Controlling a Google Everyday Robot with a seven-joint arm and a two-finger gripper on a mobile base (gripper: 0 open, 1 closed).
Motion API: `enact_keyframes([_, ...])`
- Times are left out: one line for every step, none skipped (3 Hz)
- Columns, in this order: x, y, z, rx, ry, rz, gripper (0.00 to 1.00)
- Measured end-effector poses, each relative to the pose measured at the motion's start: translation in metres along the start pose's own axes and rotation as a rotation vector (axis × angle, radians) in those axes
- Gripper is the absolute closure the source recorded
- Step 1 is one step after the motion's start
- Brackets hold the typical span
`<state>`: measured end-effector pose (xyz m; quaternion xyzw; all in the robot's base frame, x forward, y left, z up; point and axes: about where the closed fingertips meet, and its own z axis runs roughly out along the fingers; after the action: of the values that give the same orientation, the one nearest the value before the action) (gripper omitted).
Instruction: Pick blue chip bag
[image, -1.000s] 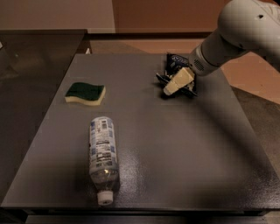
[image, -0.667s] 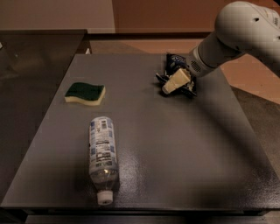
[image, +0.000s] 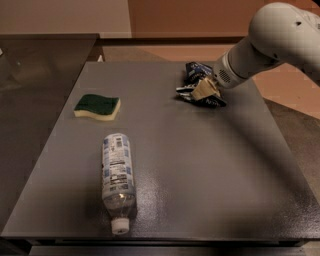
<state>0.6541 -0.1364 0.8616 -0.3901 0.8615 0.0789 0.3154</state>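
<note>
The small crumpled dark navy-blue foil chip bag with white lettering (image: 194, 71) lies on the far right part of the flat grey bench (image: 200, 165), close to its far edge and well in from the right edge. Its crumpled body runs roughly on a slant, from a far end toward the back of the bench to a near end that points toward the right side of the view.

The hand (image: 204, 91), pale cream at its tip, sits right on the middle of that slant, with dark foil showing both beyond it and on its near side. So the bag is not off to one side of the hand but directly under and around it. The white arm reaches in from the upper right of the view, across the bag's long line rather than along it. Whether the hand is clamped on the foil or only set against it cannot be told here.

By my judgement, the coming move hinges on that contact: a lift only serves if the foil is truly held.

Well apart, on the left half, lie a green-topped yellow sponge (image: 97, 106) and, nearer the front edge, a clear plastic bottle with a blue-white label (image: 118, 175) on its side.
</note>
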Motion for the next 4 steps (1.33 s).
enact_keyframes([-0.011, 0.006, -0.016, -0.005, -0.045, -0.019, 0.88])
enact_keyframes([-0.028, 0.015, -0.042, -0.011, -0.106, -0.059, 1.0])
enact_keyframes([-0.045, 0.022, -0.071, -0.014, -0.162, -0.109, 1.0])
enact_keyframes([-0.056, 0.025, -0.093, -0.013, -0.202, -0.142, 1.0])
